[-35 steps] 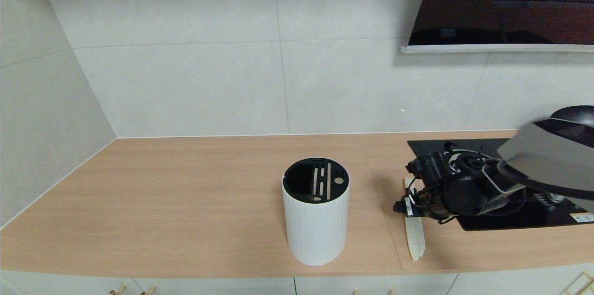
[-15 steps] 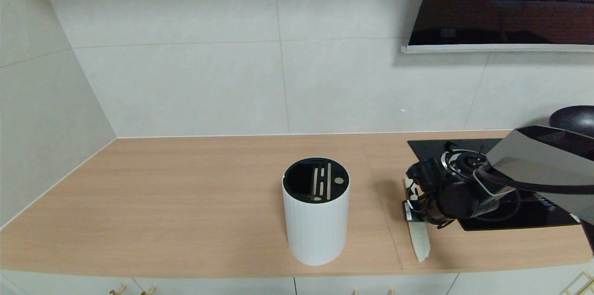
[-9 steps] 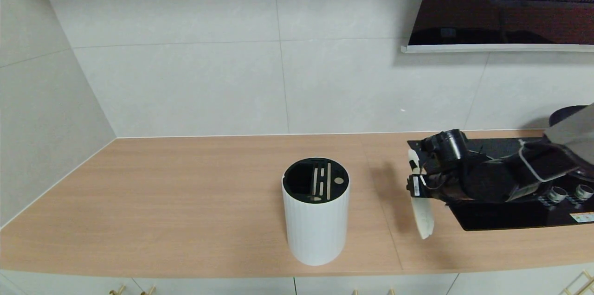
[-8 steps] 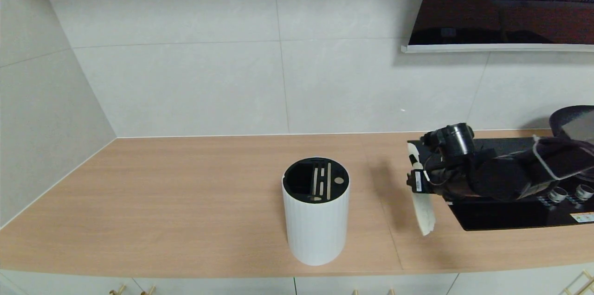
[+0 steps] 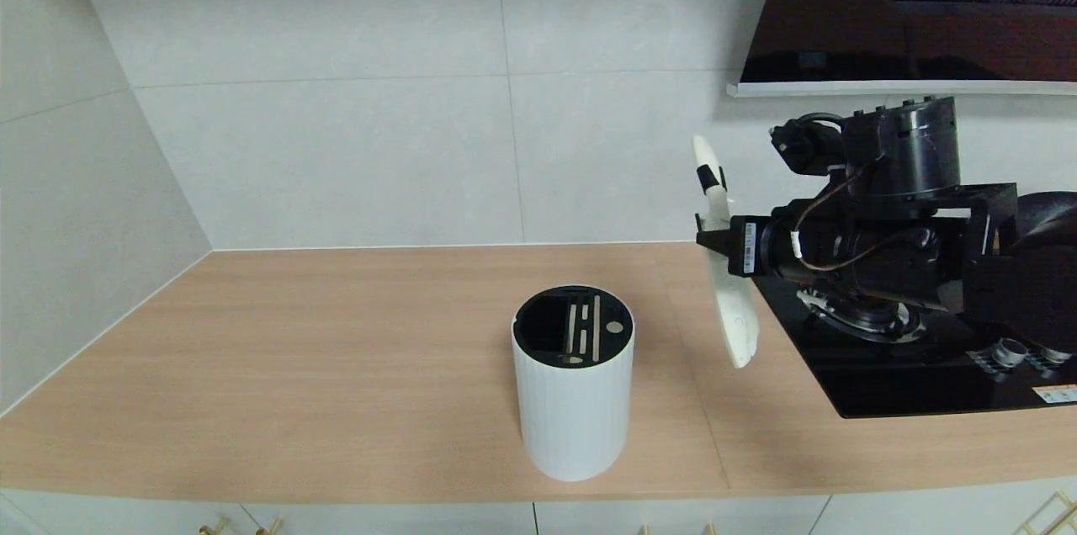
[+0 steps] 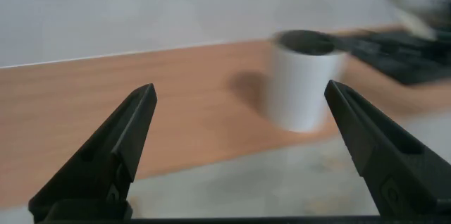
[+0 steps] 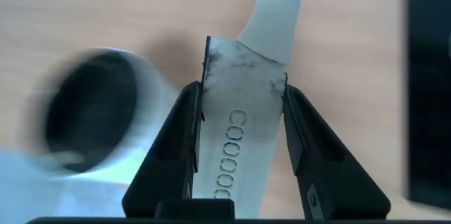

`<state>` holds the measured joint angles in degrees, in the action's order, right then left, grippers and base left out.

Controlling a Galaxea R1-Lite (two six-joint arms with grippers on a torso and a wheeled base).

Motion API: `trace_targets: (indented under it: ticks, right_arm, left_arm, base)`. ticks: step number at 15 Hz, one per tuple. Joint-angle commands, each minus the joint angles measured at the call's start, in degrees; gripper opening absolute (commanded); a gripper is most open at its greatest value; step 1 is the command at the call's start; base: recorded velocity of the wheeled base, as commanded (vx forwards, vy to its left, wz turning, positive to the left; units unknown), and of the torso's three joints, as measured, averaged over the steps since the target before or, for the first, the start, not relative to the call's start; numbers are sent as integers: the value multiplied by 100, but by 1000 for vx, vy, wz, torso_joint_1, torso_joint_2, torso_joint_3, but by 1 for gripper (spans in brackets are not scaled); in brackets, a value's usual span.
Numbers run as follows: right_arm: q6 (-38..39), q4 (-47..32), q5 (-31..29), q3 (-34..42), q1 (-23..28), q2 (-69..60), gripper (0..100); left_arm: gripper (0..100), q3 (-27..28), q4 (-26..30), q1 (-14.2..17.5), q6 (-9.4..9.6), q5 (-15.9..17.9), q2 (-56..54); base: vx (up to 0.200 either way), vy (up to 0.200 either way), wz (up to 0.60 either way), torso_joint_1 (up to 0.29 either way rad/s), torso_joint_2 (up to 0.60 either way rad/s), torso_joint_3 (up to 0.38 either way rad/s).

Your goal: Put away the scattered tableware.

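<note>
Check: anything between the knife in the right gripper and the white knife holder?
Nothing visible. The knife hangs blade down in the right gripper, above the counter and to the right of the knife holder. Bare counter lies between them, and the holder's top slots are uncovered.

Wht ribbed holder (image 5: 573,409); cream knife (image 5: 734,308).

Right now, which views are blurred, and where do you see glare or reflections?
Head view: sharp, with reflections on the glossy range hood. Left wrist view: the left tool is sharp, but the white holder and the cooktop behind it are smeared. Right wrist view: the knife in the right tool is sharp; the white holder beside it is blurred.
</note>
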<state>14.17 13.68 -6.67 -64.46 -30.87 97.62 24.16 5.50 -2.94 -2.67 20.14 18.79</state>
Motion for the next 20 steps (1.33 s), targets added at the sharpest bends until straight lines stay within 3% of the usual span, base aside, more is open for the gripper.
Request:
trace_targets:
  ticks: [1,2,4,5,7,9,10,11,14,20]
  right_arm:
    - [-2,3,-10,-58,-526,-217,0]
    - [7,3,-36,39,-737,-244,0]
    - [7,3,-212,171,-1071,-314,0]
    - [-2,38,-423,268,-1325,-323,0]
    - [7,47,-660,356,-1659,-367,0]
    - [16,47,-819,443,-1897,-384,0]
    - [16,56,-986,452,-2029,-393,0]
    - [16,56,-1153,452,-2231,-402,0]
    - [42,74,-1311,452,-2626,-419,0]
    - [60,214,-1372,479,-3391,-94,0]
  left_arm:
    - [100,1433,-31,-313,-129,1106,2736]
    - [100,1565,-216,-559,-234,1150,3140]
    - [100,1539,-1086,-1376,-981,1150,3826]
    - [100,1407,-1859,-1807,-1667,1150,4230]
    - [100,1073,-3134,-2044,-2484,1150,4757]
    - [100,774,-4162,-2343,-3134,1159,5003]
    - [100,722,-4408,-2475,-3372,1159,5100]
    - [100,730,-4461,-2545,-3477,1150,5223]
    - [100,774,-4487,-2571,-3495,1027,5750]
    - [100,836,-5120,-3072,-3468,-142,6401]
  base:
    - [0,0,0,0,0,0]
    - [0,0,0,0,0,0]
    - [0,0,0,0,0,0]
    - [0,0,0,0,0,0]
    - [0,0,0,0,0,0]
    - [0,0,0,0,0,0]
    - [0,0,0,0,0,0]
    - [0,0,0,0,0,0]
    - [0,0,0,0,0,0]
    - [0,0,0,0,0,0]
